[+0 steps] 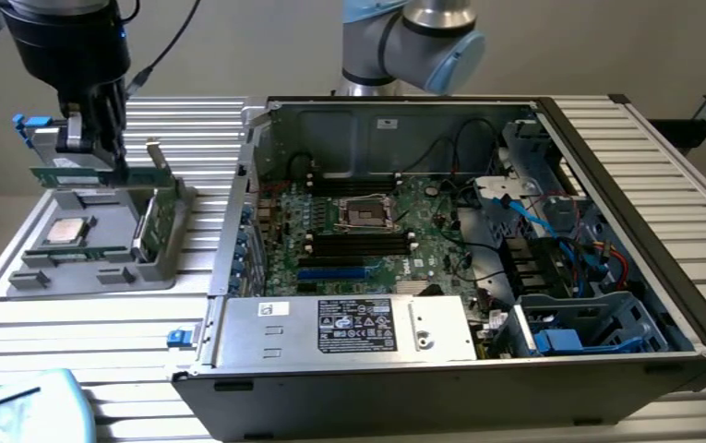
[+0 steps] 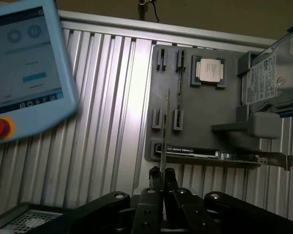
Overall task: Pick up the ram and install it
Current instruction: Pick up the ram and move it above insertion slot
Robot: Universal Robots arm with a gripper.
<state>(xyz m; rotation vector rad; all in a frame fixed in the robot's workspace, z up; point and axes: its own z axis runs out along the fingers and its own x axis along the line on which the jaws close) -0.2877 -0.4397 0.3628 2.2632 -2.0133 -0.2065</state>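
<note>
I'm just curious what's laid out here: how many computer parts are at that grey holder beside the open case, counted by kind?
Ram stick, gripped by the hand: 1
Processor chip: 1
Green card with metal bracket: 1
Hard drive: 1
Total: 4

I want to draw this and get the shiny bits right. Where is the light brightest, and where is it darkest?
Wrist view: a white glare patch lies on the ribbed table, and the pendant screen glows pale. The gripper, shut on the ram, looks nearly black. Exterior view: the inside of the computer case sits in shadow, while the table slats around it are bright.
</note>
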